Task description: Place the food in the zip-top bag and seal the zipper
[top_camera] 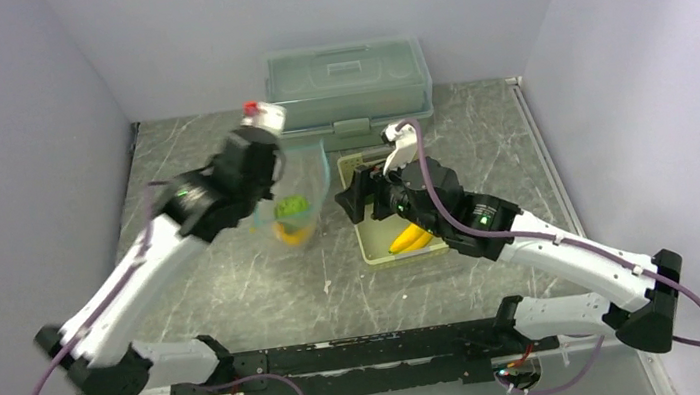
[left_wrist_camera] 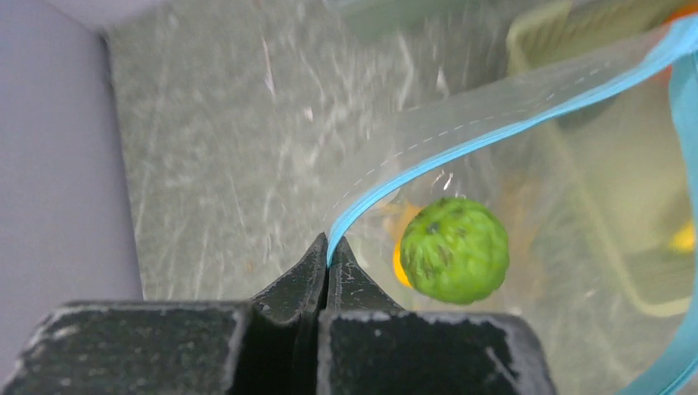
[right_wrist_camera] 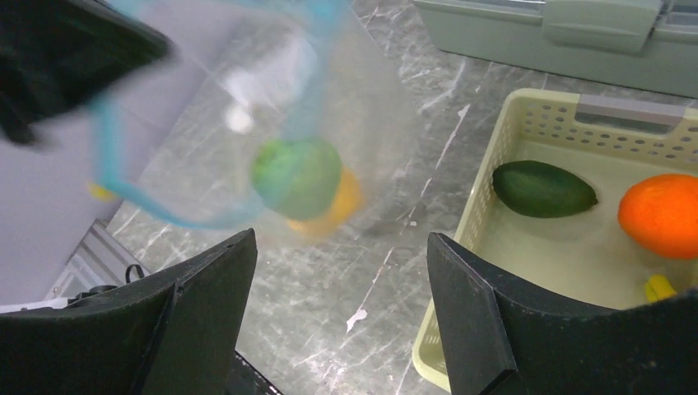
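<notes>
My left fingers pinch the zip-top bag's zipper; green fruit inside; my right fingers stand wide.

The grey, white-veined desk carries a pale green slotted basket right of centre. Just behind it, by the far wall, sits a translucent green lidded box. A pale fleck near the basket may be a scrap or a chip.

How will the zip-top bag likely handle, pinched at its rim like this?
Probably floppy: the zip-top bag hangs from the left tool, shut on its zipper. It likely swings easily, since the light green fruit weighs down its bottom. The film looks thin and smooth, so it may slip or crumple if pushed.
</notes>
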